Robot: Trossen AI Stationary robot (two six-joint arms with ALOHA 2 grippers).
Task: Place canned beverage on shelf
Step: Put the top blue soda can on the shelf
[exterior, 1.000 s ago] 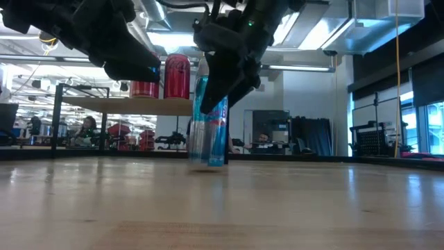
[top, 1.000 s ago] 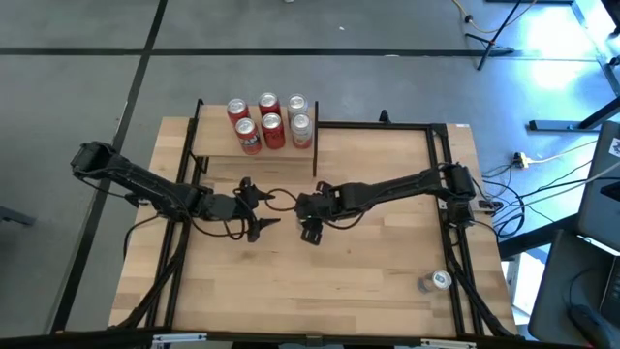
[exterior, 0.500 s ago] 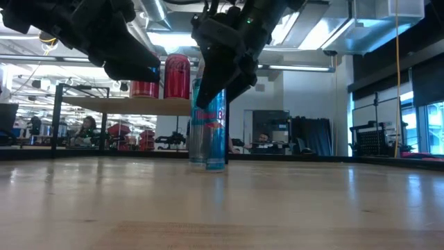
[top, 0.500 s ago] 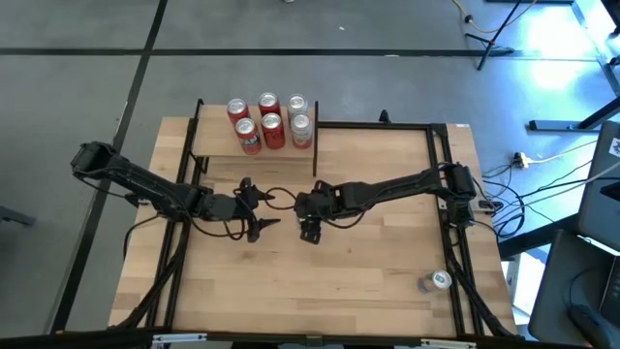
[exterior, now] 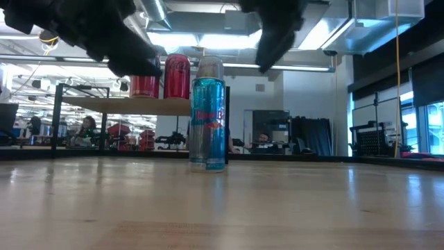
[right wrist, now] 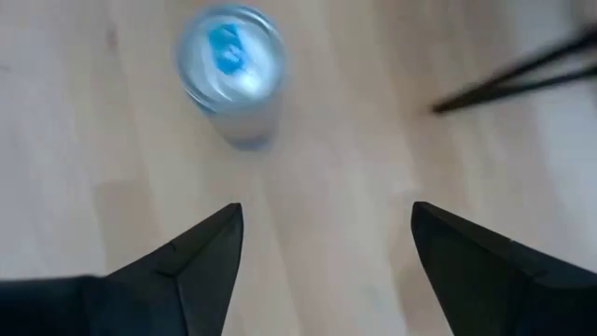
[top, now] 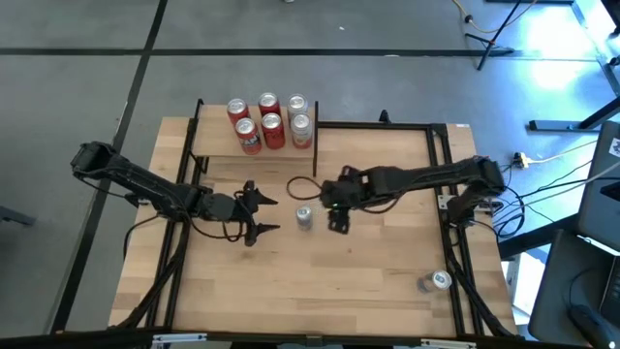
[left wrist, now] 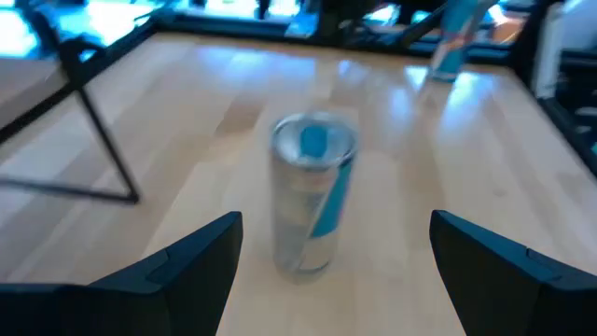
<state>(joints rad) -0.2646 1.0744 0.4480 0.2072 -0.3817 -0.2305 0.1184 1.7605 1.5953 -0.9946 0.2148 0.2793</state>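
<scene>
Right gripper [top: 336,210] released blue can [top: 304,218], withdrew; can upright on table [top: 387,281]. Handover step: left gripper [top: 263,213], spread empty, must grasp can, lift to shelf [top: 218,145].

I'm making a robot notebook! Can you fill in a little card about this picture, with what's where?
blue can: upright on the table, held by nothing
left gripper: open, beside the can
right gripper: open, on the can's other side
shelf: holds six cans, red and silver
spare can: near the table's corner
</scene>
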